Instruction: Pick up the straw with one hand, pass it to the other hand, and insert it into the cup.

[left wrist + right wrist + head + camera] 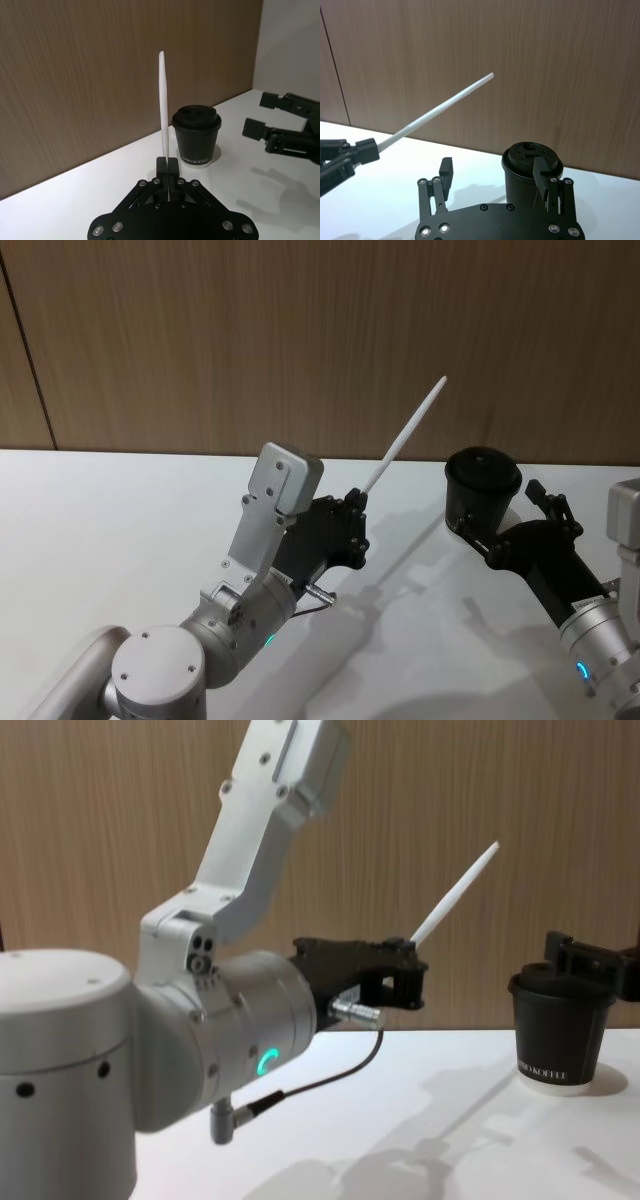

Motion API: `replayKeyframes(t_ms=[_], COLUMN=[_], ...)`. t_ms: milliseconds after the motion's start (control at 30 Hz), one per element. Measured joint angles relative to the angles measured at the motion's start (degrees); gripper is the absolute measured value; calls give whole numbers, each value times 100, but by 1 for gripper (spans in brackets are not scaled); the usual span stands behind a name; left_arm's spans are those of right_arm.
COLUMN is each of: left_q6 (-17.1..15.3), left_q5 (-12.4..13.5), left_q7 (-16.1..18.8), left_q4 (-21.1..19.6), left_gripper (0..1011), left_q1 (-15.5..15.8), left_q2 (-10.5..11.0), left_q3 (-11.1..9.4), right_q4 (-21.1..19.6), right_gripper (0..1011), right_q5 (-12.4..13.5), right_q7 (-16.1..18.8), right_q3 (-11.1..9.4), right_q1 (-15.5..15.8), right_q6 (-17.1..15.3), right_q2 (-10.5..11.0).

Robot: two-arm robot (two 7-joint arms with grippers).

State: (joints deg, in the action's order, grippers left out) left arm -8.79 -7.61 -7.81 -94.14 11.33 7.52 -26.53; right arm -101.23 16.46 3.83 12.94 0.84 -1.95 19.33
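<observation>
Above the tabletop (100,540) the left gripper (358,498) has jaws clenched on the straw (410,435): pick-up done. Right gripper (492,167) hovers near the cup (482,490), jaws released; hand-over & insertion are left.

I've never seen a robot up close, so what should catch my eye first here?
The long white straw, pinched at its lower end by the left gripper above the white table, slants up against the wood-panelled wall. To its right stands a black lidded coffee cup, with the right gripper open close beside it.
</observation>
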Motion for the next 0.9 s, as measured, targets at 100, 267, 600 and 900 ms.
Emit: replayKeyframes(t_ms=[100,267,600,900], left_q6=[0,-7,-26,-39], left_q5=[9,27,45,52], left_q7=[-49,-126,-189,-219], left_q4=[-89,-224,-337,-395], left_gripper=[21,21,21,21], left_q1=[12,25,32,37], left_q2=[1,-3,-9,-13], left_q3=[-10,-21,-28,-34], right_q4=[0,0,0,0], right_gripper=[1001,1001,1001,1001], right_q5=[0,0,0,0], right_q7=[0,0,0,0], right_q3=[0,0,0,0], right_q1=[0,0,0,0], right_q6=[0,0,0,0], right_q2=[0,0,1,0])
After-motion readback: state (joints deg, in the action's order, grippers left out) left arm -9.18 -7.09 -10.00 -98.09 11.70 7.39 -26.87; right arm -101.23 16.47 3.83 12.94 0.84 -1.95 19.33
